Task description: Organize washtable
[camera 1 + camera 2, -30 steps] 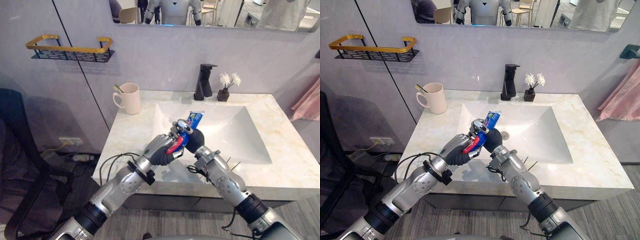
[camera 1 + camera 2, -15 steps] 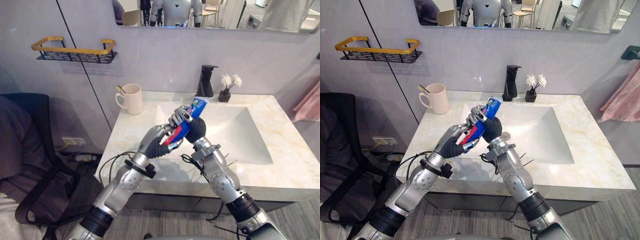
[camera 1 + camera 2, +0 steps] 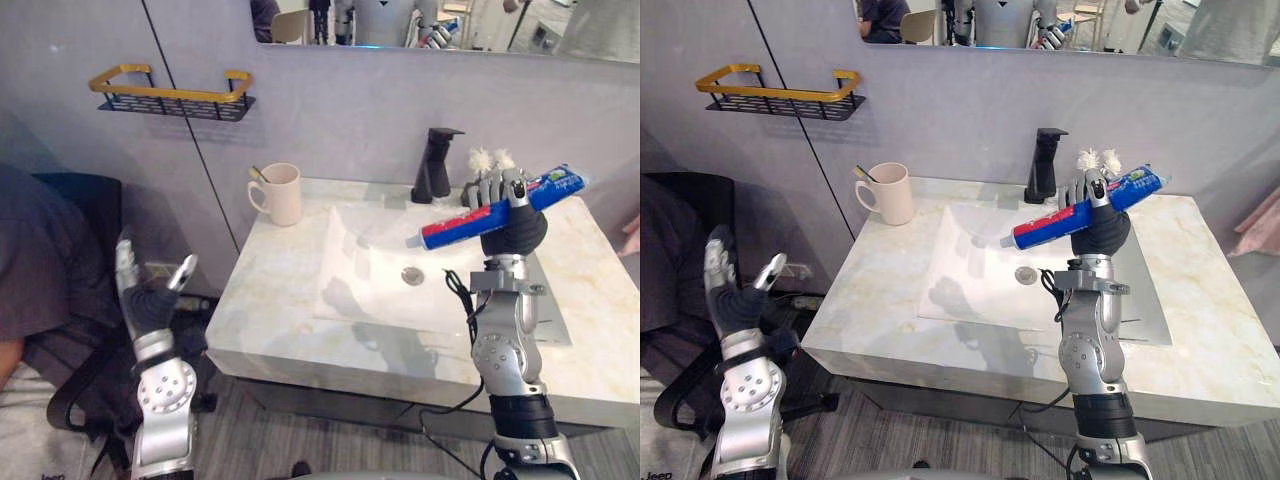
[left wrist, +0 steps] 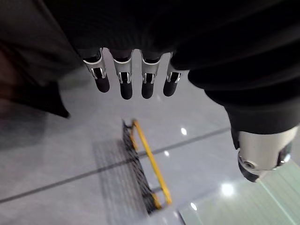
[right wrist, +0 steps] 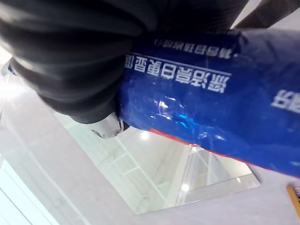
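Observation:
My right hand (image 3: 510, 225) is raised above the right part of the sink basin (image 3: 380, 290), shut on a blue and red toothpaste tube (image 3: 495, 209) that lies nearly level, cap end to the left. Close up, the tube (image 5: 201, 108) shows against the palm. My left hand (image 3: 148, 296) is up at the far left, off the counter's left edge, fingers (image 4: 123, 79) straight and empty. A cream mug (image 3: 283, 193) with a toothbrush stands at the counter's back left. The gold and black wall shelf (image 3: 170, 92) hangs above it.
A black tap (image 3: 436, 166) stands behind the basin, and a small vase with white flowers (image 3: 1092, 162) is partly behind my right hand. A dark chair (image 3: 70, 330) stands left of the marble counter (image 3: 270, 290). A pink towel edge (image 3: 1262, 222) hangs at far right.
My left hand let go of the toothpaste tube and swung out far left, fingers straightened. My right hand lifted the tube up and to the right. The camera view has shifted too.

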Available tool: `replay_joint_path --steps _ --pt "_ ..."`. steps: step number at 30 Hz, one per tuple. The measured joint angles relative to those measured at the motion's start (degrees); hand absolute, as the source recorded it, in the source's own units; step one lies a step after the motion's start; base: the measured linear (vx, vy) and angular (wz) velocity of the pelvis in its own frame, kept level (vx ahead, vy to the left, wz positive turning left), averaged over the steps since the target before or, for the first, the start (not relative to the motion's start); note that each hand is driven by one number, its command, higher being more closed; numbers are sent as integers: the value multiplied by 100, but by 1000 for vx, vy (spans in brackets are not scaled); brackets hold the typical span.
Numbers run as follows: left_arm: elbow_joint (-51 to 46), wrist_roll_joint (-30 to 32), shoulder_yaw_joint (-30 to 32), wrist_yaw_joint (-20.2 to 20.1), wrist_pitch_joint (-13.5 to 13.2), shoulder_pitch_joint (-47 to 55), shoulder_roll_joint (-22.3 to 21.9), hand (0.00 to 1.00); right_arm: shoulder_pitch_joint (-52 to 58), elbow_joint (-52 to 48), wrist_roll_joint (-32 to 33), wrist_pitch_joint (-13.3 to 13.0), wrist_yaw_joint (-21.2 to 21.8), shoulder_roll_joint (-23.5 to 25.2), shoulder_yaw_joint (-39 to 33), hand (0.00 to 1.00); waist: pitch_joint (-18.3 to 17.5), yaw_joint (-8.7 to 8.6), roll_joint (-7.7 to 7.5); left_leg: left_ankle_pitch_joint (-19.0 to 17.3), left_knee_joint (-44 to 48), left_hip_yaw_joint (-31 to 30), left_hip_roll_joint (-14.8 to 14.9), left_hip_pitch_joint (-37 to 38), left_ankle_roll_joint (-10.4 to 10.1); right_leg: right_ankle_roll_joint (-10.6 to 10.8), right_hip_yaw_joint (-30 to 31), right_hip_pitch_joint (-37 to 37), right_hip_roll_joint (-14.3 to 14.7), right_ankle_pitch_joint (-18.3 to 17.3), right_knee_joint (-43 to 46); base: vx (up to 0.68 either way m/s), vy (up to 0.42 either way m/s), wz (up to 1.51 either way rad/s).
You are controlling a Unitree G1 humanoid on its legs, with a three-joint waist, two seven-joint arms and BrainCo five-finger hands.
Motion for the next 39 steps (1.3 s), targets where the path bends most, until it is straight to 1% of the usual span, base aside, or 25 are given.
replay_joint_path --steps 1,2,3,4,6,9,12,13,15,16,18,20,22,26,28,30,31,32,34,36,39 --pt "460 -154 93 -9 13 100 -53 0 32 1 -127 4 -64 6 -121 100 12 41 -21 0 -2 -29 -4 -15 0 1 -35 -3 -4 -12 8 -20 -24 11" --pt "640 -249 110 -41 42 153 -68 0 35 1 -220 11 -87 15 -161 100 16 42 -29 2 -4 -56 -7 -30 -2 2 -63 -5 -6 -17 10 -19 -21 20" --pt "1017 -393 131 -139 88 263 -99 0 34 1 -370 12 -134 18 -193 100 26 41 -49 7 -20 -113 -14 -58 -10 10 -112 -6 -10 -31 14 -27 -25 18" --pt "1463 -453 133 -268 125 342 -142 0 34 1 -556 27 -208 18 -199 100 34 43 -64 8 -32 -132 -14 -79 -12 13 -127 -19 -10 -40 14 -25 -25 15" --pt "1986 -471 119 -412 211 405 -210 0 32 1 -742 63 -251 21 -196 100 52 51 -90 7 -32 -161 -17 -96 -13 23 -157 -21 -12 -61 16 -11 -26 11" --pt "2910 -465 -231 -671 332 480 -217 0 7 12 -1155 69 -421 18 -203 100 65 83 -161 31 4 -302 -10 -223 -43 21 -279 -67 4 -68 10 8 -25 22" --pt "3436 -442 -652 -936 437 484 -256 0 -270 265 -1693 80 -709 15 -219 100 72 204 -198 79 9 -334 4 -301 -45 15 -307 -93 25 -61 9 17 -29 8" --pt "3569 -436 -826 -1013 441 513 -258 0 -520 457 -1798 87 -809 14 -218 100 73 215 -195 85 9 -363 2 -310 -47 14 -339 -87 25 -61 8 -5 -22 12" --pt "3671 -341 -1056 -1132 448 503 -250 0 -925 693 -1978 93 -988 9 -225 100 75 220 -197 110 9 -438 0 -371 -57 14 -403 -109 30 -61 8 -26 -18 18" --pt "3684 -232 -1220 -1160 448 496 -237 0 -1250 847 -2019 95 -1106 -17 -226 100 111 266 -199 122 9 -473 1 -389 -63 14 -429 -110 36 -61 8 -35 -18 15" --pt "3716 -198 -1334 -1267 443 453 -223 0 -1762 1084 -2126 95 -1281 -119 -230 100 145 393 -192 123 8 -502 8 -404 -66 12 -447 -111 46 -63 8 -46 -18 11" --pt "3715 -201 -1451 -1299 424 393 -154 0 -2380 1335 -2256 91 -1451 -255 -221 100 236 479 -183 135 8 -558 12 -439 -83 10 -509 -117 55 -64 9 -48 -20 17" --pt "3717 -203 -1533 -1374 417 343 -66 0 -3172 1715 -2446 81 -1671 -465 -193 100 285 561 -198 185 8 -652 15 -583 -85 5 -605 -215 70 -60 14 -49 -22 19" --pt "3771 -202 -1709 -1377 412 265 117 0 -4254 2382 -2535 74 -1916 -854 -109 100 441 779 -228 239 10 -793 5 -696 -106 -6 -738 -253 85 -52 -11 -5 -18 17" --pt "3783 -202 -1714 -1377 409 259 144 0 -4699 2632 -2650 72 -1976 -961 -29 100 521 849 -237 264 11 -848 5 -794 -115 -7 -790 -310 96 -51 -19 7 -17 22" --pt "3787 -204 -1796 -1377 365 257 202 0 -5095 2957 -2709 65 -2062 -1148 146 100 606 873 -240 299 12 -959 -4 -874 -120 -7 -939 -311 109 -51 -50 2 -23 32" --pt "3790 -210 -1873 -1376 315 247 243 0 -5315 3182 -2771 70 -2085 -1268 253 100 672 974 -242 303 12 -991 -4 -893 -126 -8 -973 -308 117 -51 -69 0 -15 19" --pt "3790 -210 -1906 -1375 295 245 257 0 -5450 3323 -2849 79 -2107 -1333 341 100 691 998 -240 308 12 -1024 -5 -929 -132 -8 -1013 -317 122 -51 -83 2 -20 24" --pt "3794 -213 -1932 -1370 282 244 274 0 -5699 3562 -2927 96 -2187 -1361 526 100 706 1059 -244 323 13 -1097 1 -1019 -144 -8 -1065 -374 124 -51 -85 9 -9 17" --pt "3819 -214 -1980 -1369 255 181 311 0 -6006 3849 -3029 110 -2206 -1364 651 100 826 1147 -245 323 43 -1107 5 -1066 -146 -9 -1076 -398 122 -51 -89 -3 -3 6" --pt "3836 -219 -2128 -1368 187 88 414 0 -6368 4268 -3085 143 -2285 -1417 863 100 1003 1176 -247 323 107 -1190 0 -1174 -147 -9 -1184 -432 130 -51 -88 -25 -4 14"
